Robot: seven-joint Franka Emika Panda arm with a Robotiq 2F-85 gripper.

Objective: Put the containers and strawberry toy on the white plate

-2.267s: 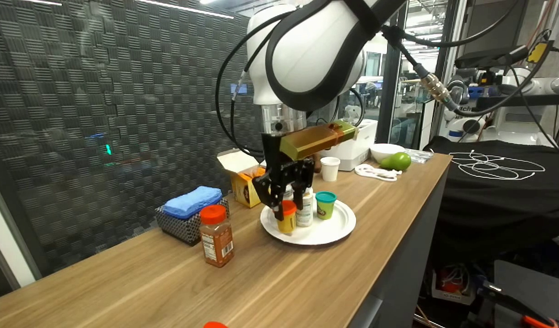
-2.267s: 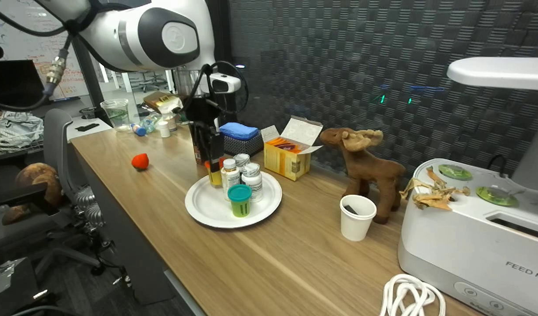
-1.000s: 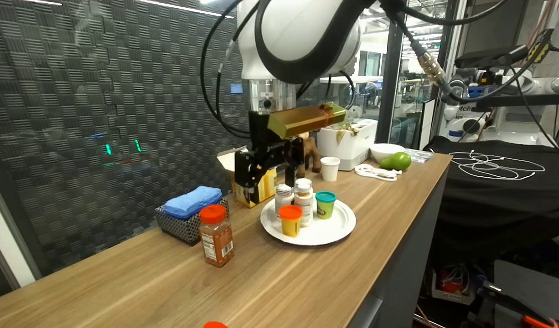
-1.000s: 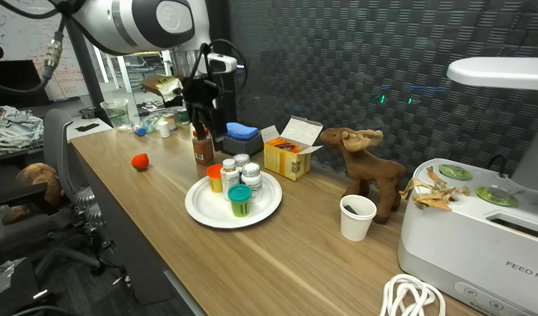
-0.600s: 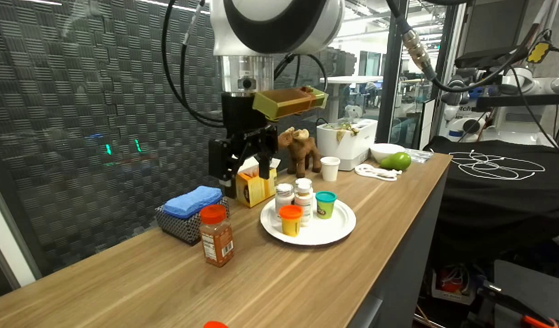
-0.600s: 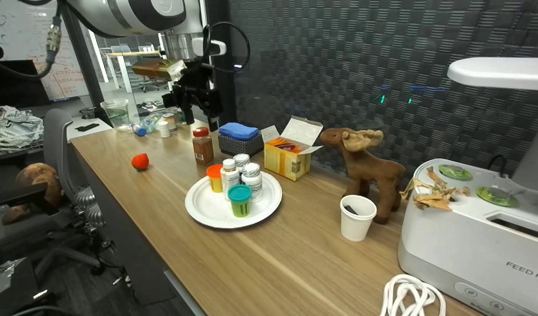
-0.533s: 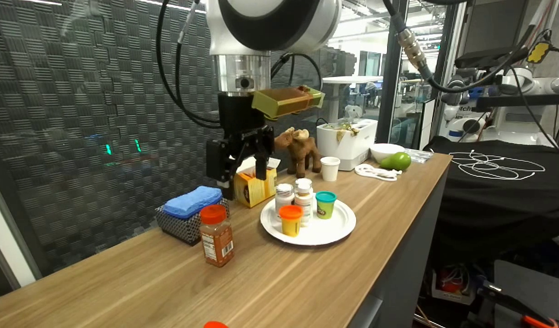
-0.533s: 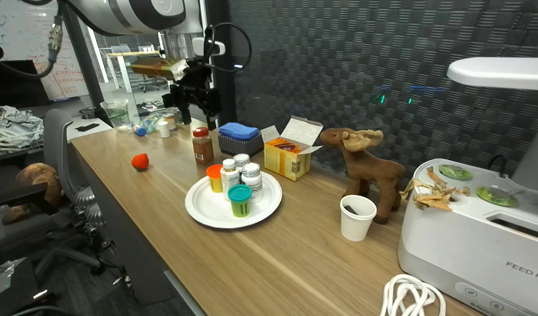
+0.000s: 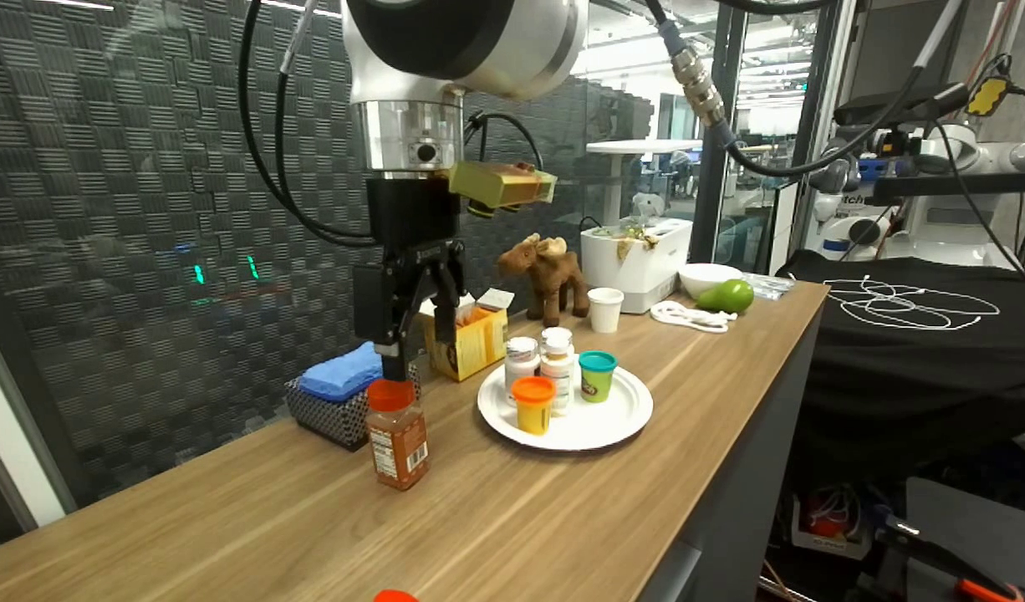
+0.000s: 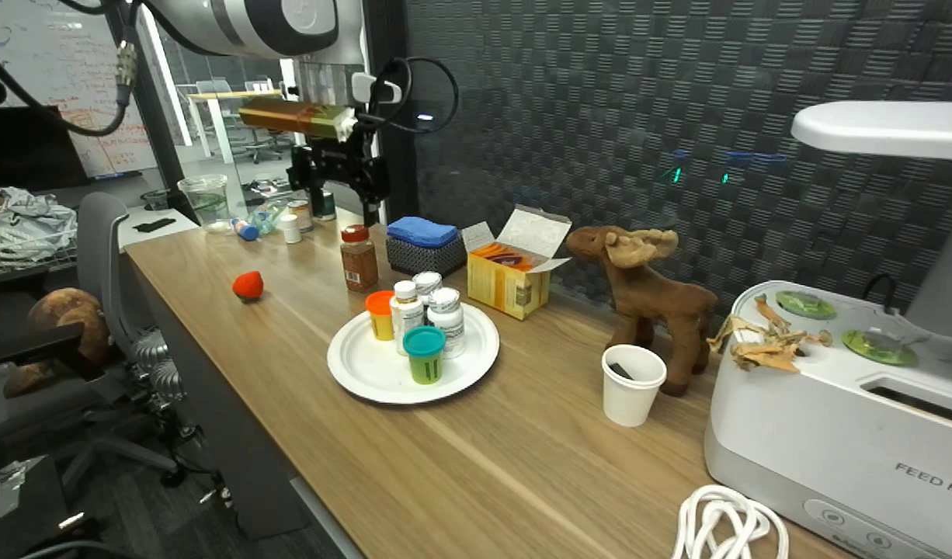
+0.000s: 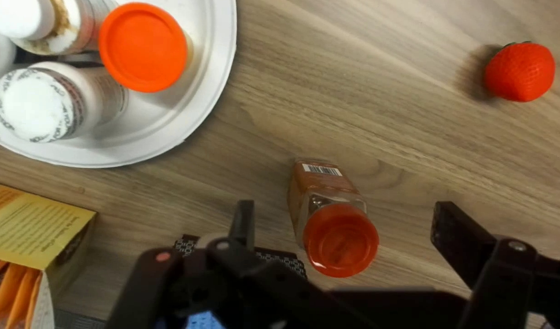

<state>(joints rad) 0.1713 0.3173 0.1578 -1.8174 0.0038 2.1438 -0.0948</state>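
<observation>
Wrist view: the black two-fingered tool [image 11: 343, 212] is seen released, its fingers [image 11: 460, 240] spread wide, with the red-capped clear spice jar [image 11: 332, 219] of reddish contents framed between them. In an exterior view, the flat round white plate [image 10: 367, 373] is set on the wood-grain desk [image 10: 484, 450]; on it are grouped three white-capped bottles [image 10: 446, 326], an orange-lidded yellow tub [image 10: 381, 322] at their left and, nearest, a teal-lidded green tub [image 10: 425, 365]. Beyond the plate, the spice jar is stood upright, and the red strawberry toy [image 10: 248, 286] is placed farther left on the desk.
</observation>
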